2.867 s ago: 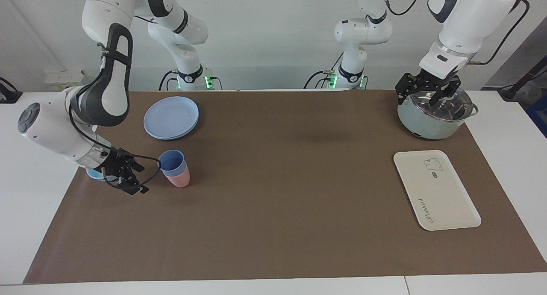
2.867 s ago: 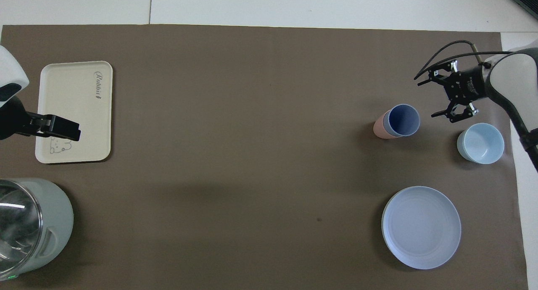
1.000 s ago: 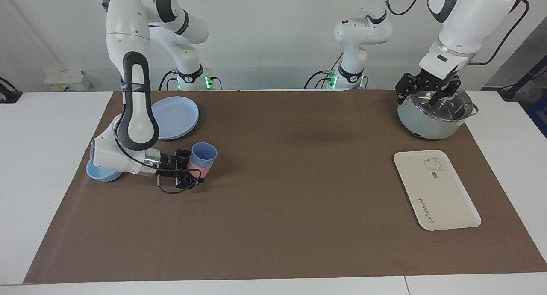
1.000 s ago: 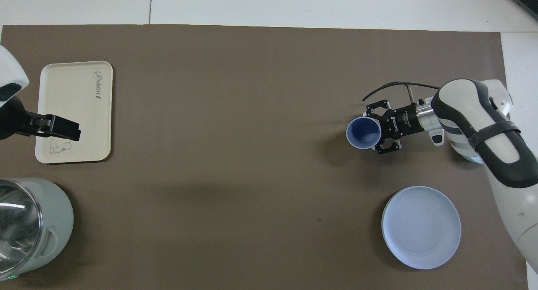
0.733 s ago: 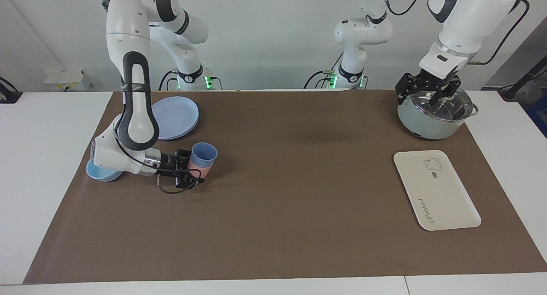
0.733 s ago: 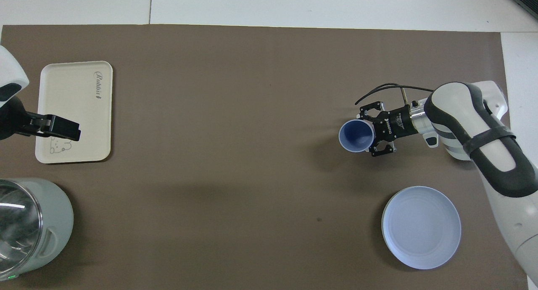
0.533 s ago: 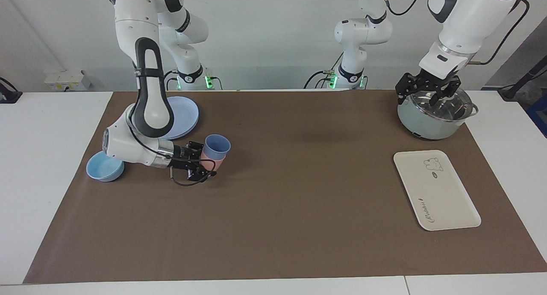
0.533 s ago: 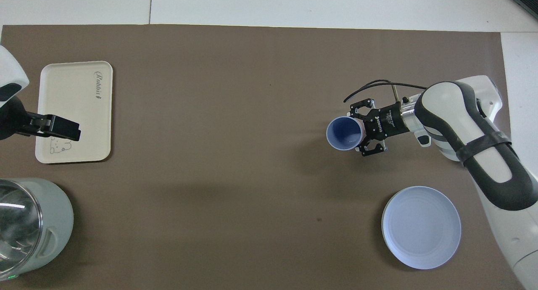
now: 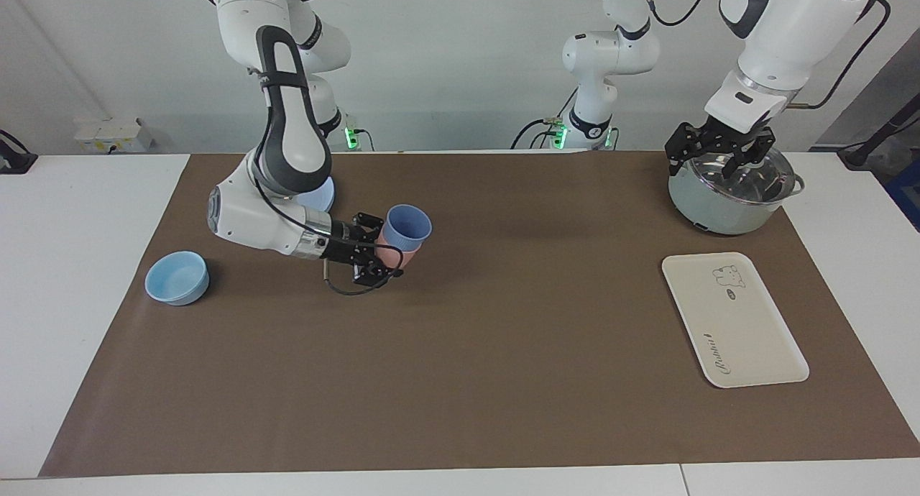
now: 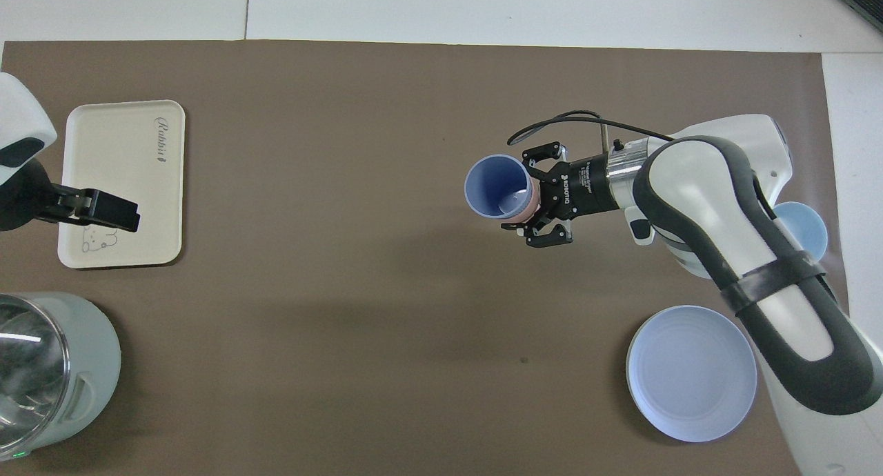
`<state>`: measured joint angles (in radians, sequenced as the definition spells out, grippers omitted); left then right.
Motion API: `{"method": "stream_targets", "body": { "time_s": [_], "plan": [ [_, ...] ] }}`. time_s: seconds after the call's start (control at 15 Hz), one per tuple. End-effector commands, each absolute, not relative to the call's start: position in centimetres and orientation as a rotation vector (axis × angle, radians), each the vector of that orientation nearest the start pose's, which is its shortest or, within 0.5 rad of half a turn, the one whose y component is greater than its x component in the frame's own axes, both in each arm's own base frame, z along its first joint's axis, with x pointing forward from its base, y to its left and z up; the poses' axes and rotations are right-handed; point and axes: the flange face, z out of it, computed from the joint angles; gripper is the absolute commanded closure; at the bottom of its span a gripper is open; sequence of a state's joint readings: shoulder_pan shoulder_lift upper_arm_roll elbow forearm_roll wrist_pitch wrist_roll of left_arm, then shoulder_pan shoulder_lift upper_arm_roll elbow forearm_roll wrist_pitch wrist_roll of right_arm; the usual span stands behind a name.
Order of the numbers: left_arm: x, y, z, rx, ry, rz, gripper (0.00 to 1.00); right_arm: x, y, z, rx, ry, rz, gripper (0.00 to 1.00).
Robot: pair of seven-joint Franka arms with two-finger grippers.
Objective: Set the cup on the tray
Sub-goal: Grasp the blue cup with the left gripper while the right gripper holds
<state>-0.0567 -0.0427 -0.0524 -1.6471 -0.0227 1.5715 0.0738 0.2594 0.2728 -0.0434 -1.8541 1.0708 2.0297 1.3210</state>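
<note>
Both nested tumblers — cup (image 9: 407,229) uppermost — in right hand (image 9: 377,255).

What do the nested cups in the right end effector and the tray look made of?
Blue cup and the pink cup under it: likely matte plastic, with flat uniform colour and thin rims. Tray: cream, smooth, probably plastic or melamine, with printed bear and lettering. The right end effector holds the cups.

Bright, even light falls from above, both views sharp. A soft shadow lies on the mat (image 9: 503,338) below the right gripper (image 9: 374,259). Glare, perhaps a ceiling lamp's, glints on the pot lid (image 9: 740,174) beside the tray.
</note>
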Motion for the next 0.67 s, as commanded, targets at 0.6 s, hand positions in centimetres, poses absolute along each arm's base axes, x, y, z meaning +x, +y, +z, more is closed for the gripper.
{"method": "stream_targets", "body": {
  "time_s": [0.6],
  "plan": [
    [51.0,-28.3,63.6,-3.454,-0.491,-0.330,0.25,58.1,27.2,43.2,-1.392,1.845,0.898,1.00]
  ]
}}
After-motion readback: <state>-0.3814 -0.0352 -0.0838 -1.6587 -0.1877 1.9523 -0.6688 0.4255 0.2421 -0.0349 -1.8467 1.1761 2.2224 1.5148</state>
